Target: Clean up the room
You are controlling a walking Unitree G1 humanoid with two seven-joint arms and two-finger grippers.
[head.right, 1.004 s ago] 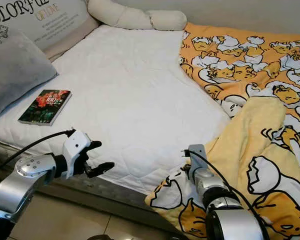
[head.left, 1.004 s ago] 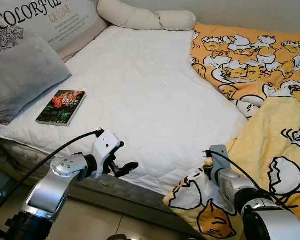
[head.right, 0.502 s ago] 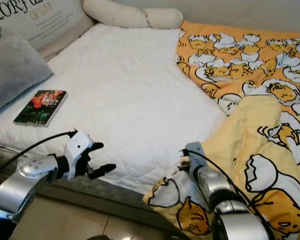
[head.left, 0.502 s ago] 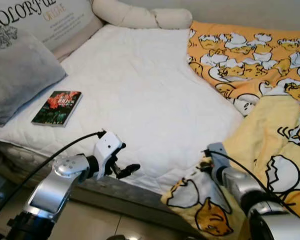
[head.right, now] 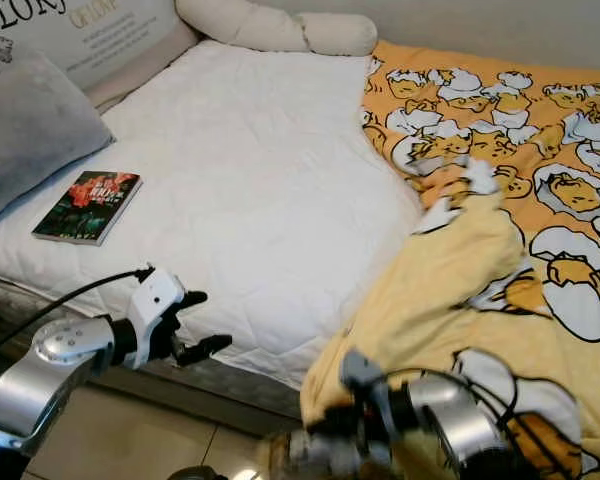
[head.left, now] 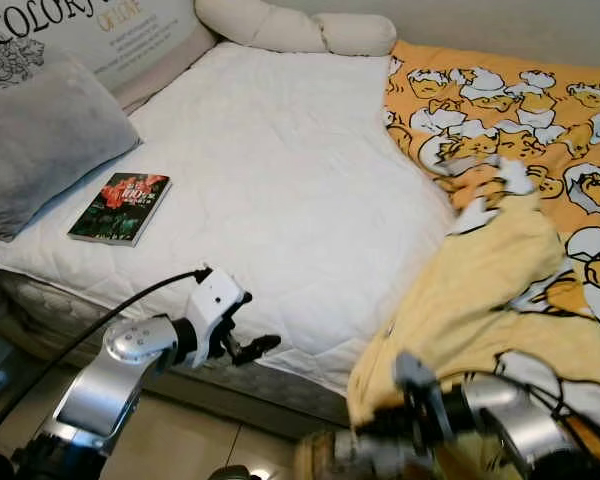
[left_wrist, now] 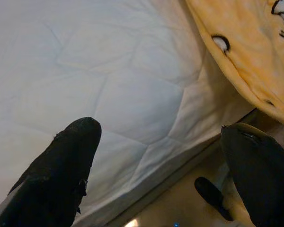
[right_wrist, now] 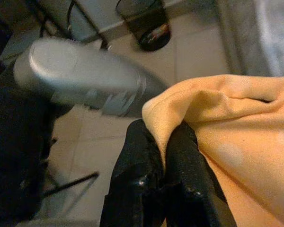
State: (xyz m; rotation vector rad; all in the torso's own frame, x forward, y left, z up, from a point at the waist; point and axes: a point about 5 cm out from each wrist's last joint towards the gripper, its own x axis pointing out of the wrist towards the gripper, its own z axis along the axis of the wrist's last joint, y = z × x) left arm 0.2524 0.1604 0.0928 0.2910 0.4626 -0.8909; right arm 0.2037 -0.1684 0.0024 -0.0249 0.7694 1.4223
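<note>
A yellow blanket [head.left: 500, 280] printed with egg cartoons covers the right side of the bed, and its near part is folded over so the plain underside shows. My right gripper [right_wrist: 164, 142] is shut on a fold of that blanket's edge, low in front of the bed and blurred in the head views [head.left: 380, 435]. Just before the mattress's [head.left: 280, 170] front edge my left gripper [head.left: 248, 335] hangs open, holding nothing; its black fingers [left_wrist: 61, 170] frame the white quilted sheet.
A book [head.left: 120, 207] with a red and green cover lies on the sheet at the left, beside a grey pillow [head.left: 40, 140]. A cream bolster [head.left: 290, 30] lies at the bed's head. A black waste bin [right_wrist: 149, 23] stands on the tiled floor.
My right arm has pulled back and leftward, dragging the blanket's corner with it, so the blanket has bunched and turned its plain side up. The left arm has barely moved.
</note>
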